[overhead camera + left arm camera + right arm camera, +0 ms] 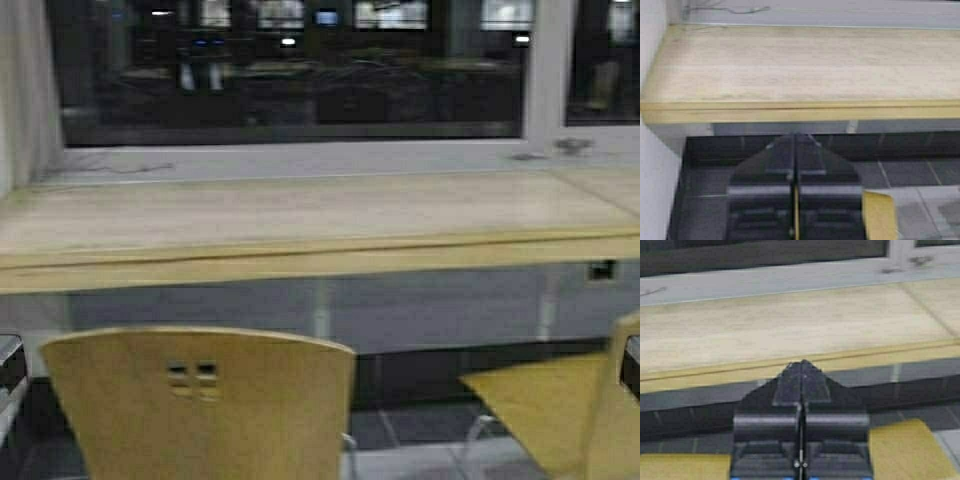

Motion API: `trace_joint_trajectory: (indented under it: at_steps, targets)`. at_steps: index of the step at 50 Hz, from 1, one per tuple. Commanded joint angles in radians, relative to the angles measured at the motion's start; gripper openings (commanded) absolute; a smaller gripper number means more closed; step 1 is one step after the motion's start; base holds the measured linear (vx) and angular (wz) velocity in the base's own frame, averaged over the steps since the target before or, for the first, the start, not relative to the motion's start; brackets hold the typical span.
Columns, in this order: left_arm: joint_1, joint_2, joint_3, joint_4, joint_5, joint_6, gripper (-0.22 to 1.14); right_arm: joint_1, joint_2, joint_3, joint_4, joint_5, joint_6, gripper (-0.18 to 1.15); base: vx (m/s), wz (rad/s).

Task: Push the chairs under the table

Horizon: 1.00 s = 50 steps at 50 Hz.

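Observation:
The table [300, 262] is a long pale wood counter across the high view, under a window. One yellow-tan chair [200, 400] stands in front of it at lower left-centre, its back with square holes toward me, apart from the table edge. A second chair [540, 400] stands at the lower right, turned sideways, seat showing. My left gripper [795, 137] is shut and empty, held low, pointing at the table's front edge [790, 112], with a chair corner [880, 215] beside it. My right gripper [802, 364] is shut and empty, facing the table edge [715, 375], above chair parts [905, 450].
A white wall or curtain [20, 90] closes the table's left end. A grey sill [300, 160] and a dark window run behind the table. Grey panels with thin upright strips stand underneath, with dark tiled floor [420, 425] between the chairs.

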Motion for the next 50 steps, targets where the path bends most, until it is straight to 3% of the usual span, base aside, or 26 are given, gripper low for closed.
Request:
trace_joint_trajectory:
  at_steps: [1,25,37,41,48,50]
  targets:
    - [-0.002,0.003,-0.011,0.002,-0.005,-0.002,0.02,0.002,0.017,-0.017,0.002,-0.005,-0.003,0.05,0.25,0.34]
    - [-0.002,0.038,-0.012,0.003,-0.003,-0.017,0.02,0.003,0.006,-0.012,0.003,-0.005,0.002,0.05,0.20,0.19]
    - [-0.025,0.043,-0.026,-0.015,-0.018,-0.044,0.07,0.032,0.015,-0.015,0.023,-0.008,0.101,0.10,0.07,0.17]
    - [-0.123,0.032,-0.043,-0.080,-0.049,-0.141,0.26,0.144,0.026,-0.035,0.051,-0.005,0.204,0.33,0.04,0.11]
    - [-0.379,0.061,-0.075,-0.230,-0.120,-0.390,0.93,0.391,0.064,-0.072,0.087,-0.037,0.454,1.00,0.02,0.04]
    - [-0.459,0.089,-0.083,-0.279,-0.137,-0.474,1.10,0.440,0.087,-0.077,0.120,-0.049,0.529,1.10,0.01,0.03]
